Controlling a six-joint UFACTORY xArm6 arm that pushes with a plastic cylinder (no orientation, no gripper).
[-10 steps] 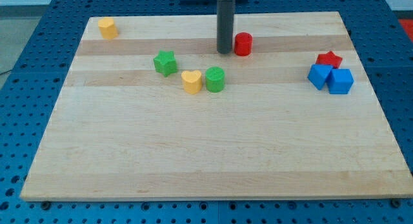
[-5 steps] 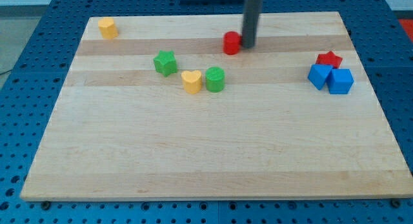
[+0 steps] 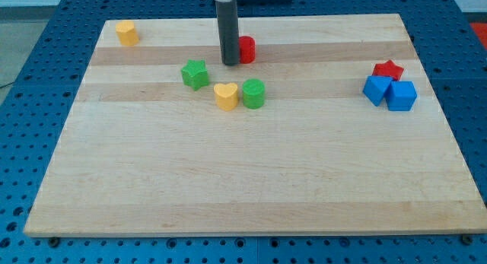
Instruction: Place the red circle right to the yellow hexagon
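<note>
My tip point(image 3: 229, 63) rests on the wooden worktop point(image 3: 251, 173) near the view's top, and there is no hand on this rod, so nothing is gripped; the rod is only a plain dark post. The red circle point(image 3: 246, 49) sits just at the view's right of my tip, partly hidden behind the rod, and appears to touch it. The yellow hexagon point(image 3: 127, 33) lies well apart toward the view's left and slightly higher, near the worktop's top-left corner, with bare wood between it and my tip.

Left of my tip and a little lower stands the green star point(image 3: 195, 74). Further down, almost straight below, the yellow heart point(image 3: 225, 96) sits close to the green cylinder point(image 3: 253, 93) on its right side. Far off to the view's right of my tip, a red star point(image 3: 389, 68) crowds against two blue blocks: a blue block point(image 3: 376, 89) and a blue cube point(image 3: 402, 96), all three packed together.
</note>
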